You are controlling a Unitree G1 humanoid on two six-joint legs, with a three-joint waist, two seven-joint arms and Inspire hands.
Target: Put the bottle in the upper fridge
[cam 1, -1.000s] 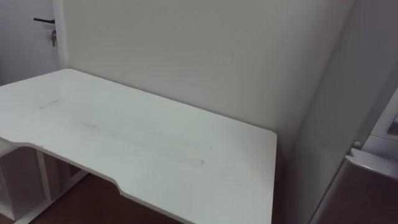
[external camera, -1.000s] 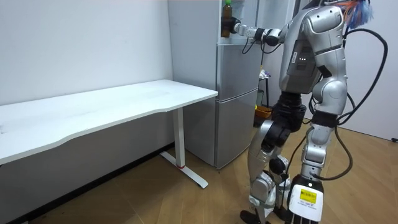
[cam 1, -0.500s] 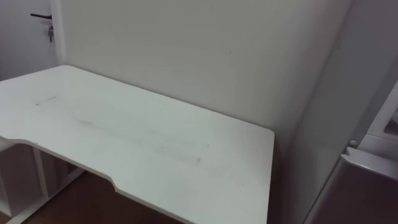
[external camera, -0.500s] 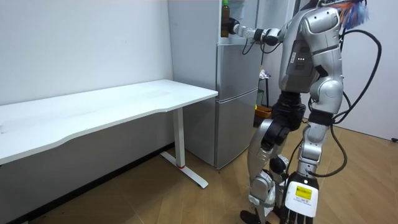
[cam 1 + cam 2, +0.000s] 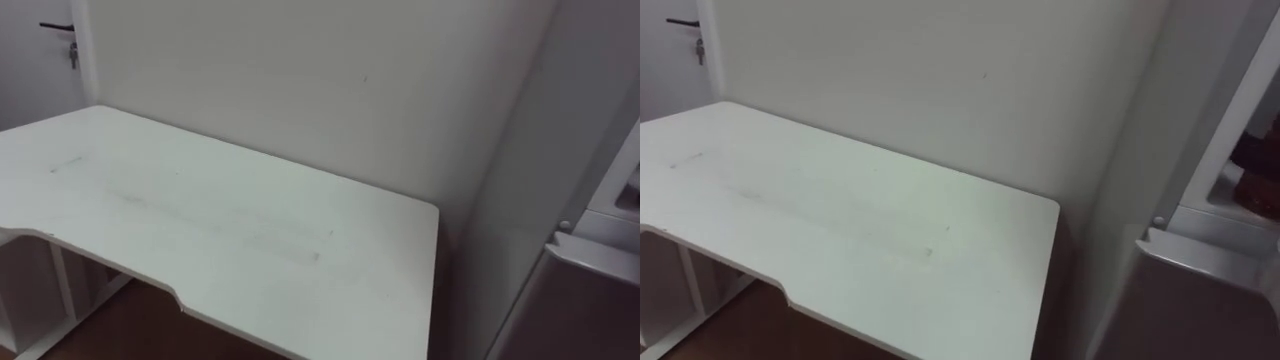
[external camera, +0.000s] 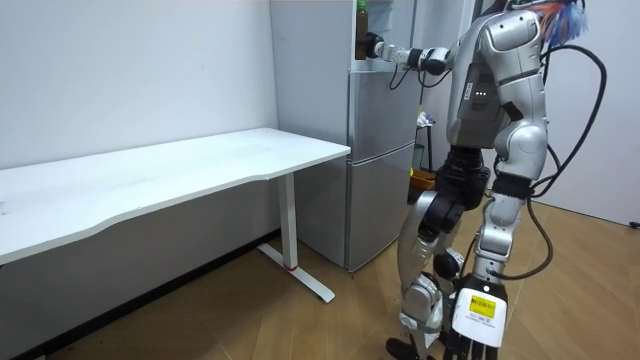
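The right hand (image 6: 375, 46) is open by the lower part of the bottle (image 6: 363, 22), which stands upright at arm's length, right at the open top section of the fridge (image 6: 382, 150). From where I stand, the bottle wants to stay level, with its base fully on a shelf before the hand draws back. The head is turned toward the white table (image 5: 230, 220), so I reckon a slow move is wisest.
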